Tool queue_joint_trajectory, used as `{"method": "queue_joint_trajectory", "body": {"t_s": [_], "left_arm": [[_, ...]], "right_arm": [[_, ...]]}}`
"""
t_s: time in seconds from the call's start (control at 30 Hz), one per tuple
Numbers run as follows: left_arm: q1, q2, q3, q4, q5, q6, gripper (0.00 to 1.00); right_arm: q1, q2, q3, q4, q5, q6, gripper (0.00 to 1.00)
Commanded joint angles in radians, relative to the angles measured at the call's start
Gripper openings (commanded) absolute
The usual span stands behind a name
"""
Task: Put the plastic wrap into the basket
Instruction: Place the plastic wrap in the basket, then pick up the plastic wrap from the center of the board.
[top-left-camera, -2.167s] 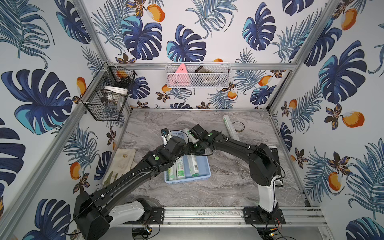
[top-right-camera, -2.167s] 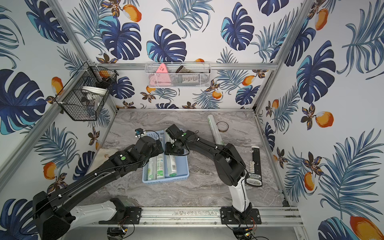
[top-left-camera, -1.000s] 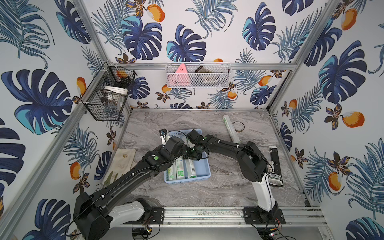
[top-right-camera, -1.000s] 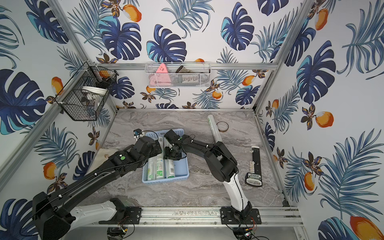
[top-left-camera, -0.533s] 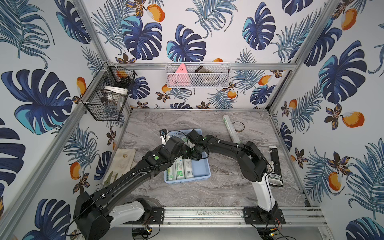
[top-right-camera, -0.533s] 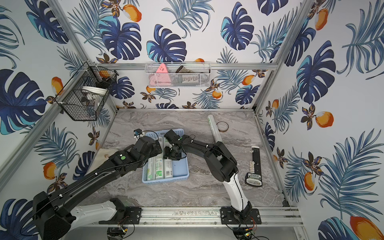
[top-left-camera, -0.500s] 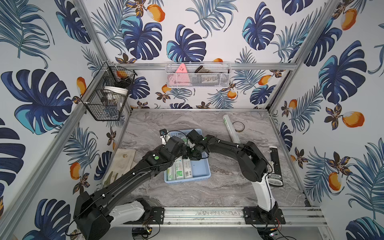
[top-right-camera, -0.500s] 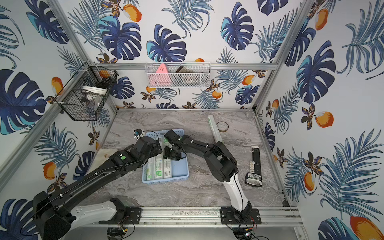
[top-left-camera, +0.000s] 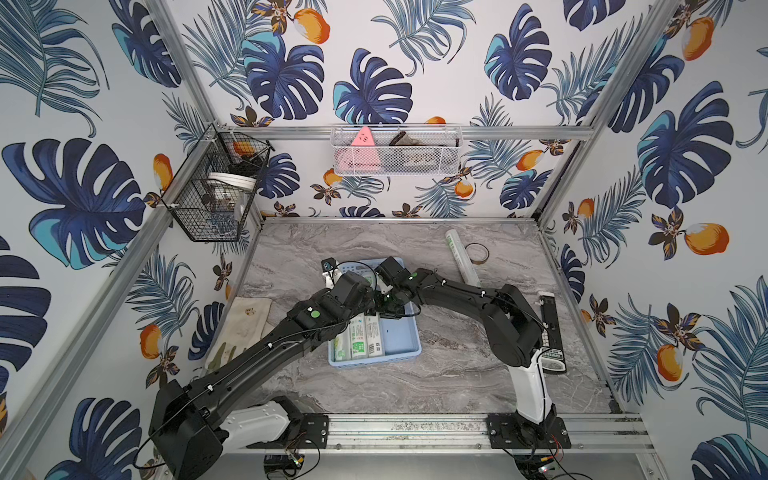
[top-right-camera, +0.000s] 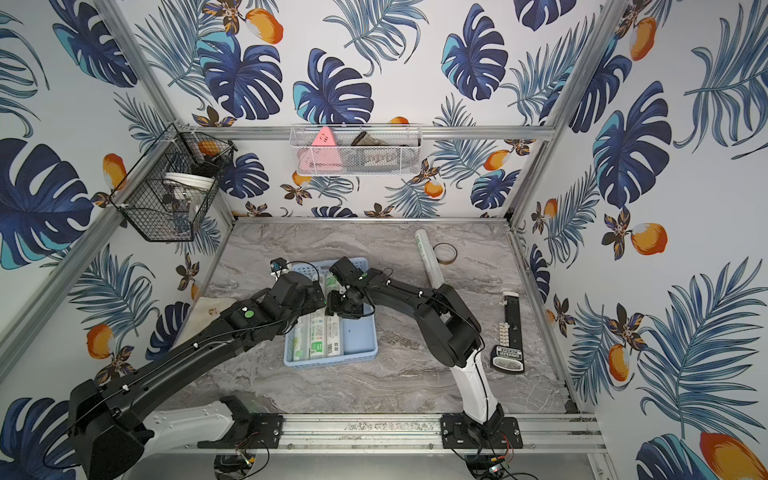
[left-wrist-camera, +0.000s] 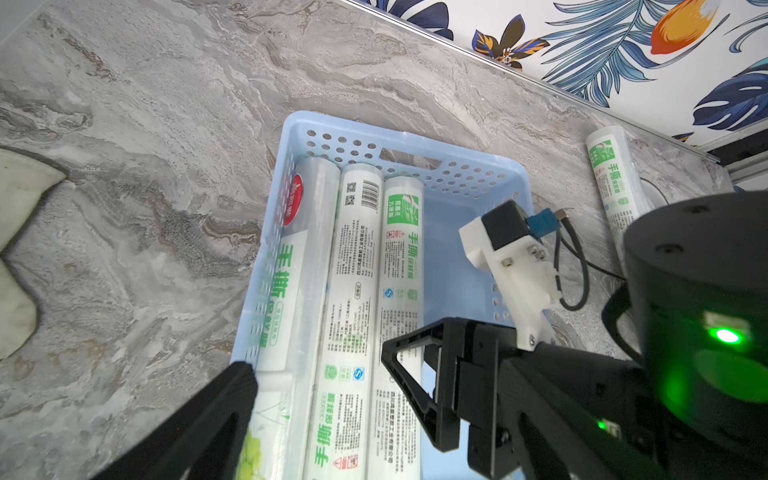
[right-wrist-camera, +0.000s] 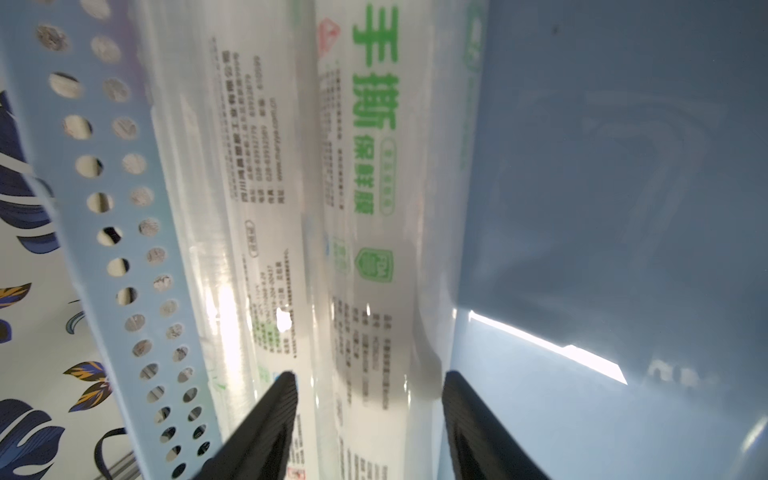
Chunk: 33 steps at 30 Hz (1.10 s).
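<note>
A: Leaf-print walls all round, and a grey marble bench (top-left-camera: 436, 386) below. What's where, seen from above?

B: In both top views the blue basket (top-left-camera: 401, 332) sits mid-bench. Three rolls of plastic wrap (top-left-camera: 359, 338) lie side by side in it, on the side nearer the left arm. A fourth roll (top-left-camera: 463, 259) lies well apart towards the back wall, just beside a tape ring (top-left-camera: 478, 262). Both arms meet over the basket's far end, with the left claw (top-left-camera: 370, 296) hovering and the right claw (top-right-camera: 340, 306) dipped inside.

A: What's different from a couple of seconds back?

B: Then the third roll sat a little askew from the other two. Now it lies snug against them, and the right jaws have just begun to part.

A: Left wrist view?

B: Three rolls lie flat on the basket floor, with the fourth roll (left-wrist-camera: 615, 183) out on the marble. One of the left claw's fingers (left-wrist-camera: 216, 411) shows by the basket's wall. That claw is spread wide and empty.

A: Right wrist?

B: Its fingers (right-wrist-camera: 270, 415) stand either side of the third roll (right-wrist-camera: 370, 249) with a sliver of gap. I'd judge it let go, not clamped.

A: So?

B: Three of four are home. I reckon the fourth comes next, and the basket's bare half has room for it.
</note>
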Motion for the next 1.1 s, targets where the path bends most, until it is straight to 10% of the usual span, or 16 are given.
{"method": "queue_joint_trajectory", "body": {"t_s": [0.0, 0.7, 1.07], "left_arm": [[0.002, 0.000, 0.009, 0.023, 0.013, -0.002, 0.99], [-0.001, 0.089, 0.079, 0.195, 0.252, 0.115, 0.99], [-0.072, 0.244, 0.215, 0.213, 0.344, 0.174, 0.99]], "right_arm": [[0.001, -0.040, -0.016, 0.016, 0.035, -0.001, 0.62], [-0.046, -0.466, -0.235, 0.056, 0.383, -0.106, 0.69], [-0.257, -0.534, -0.278, -0.003, 0.308, -0.139, 0.70]]}}
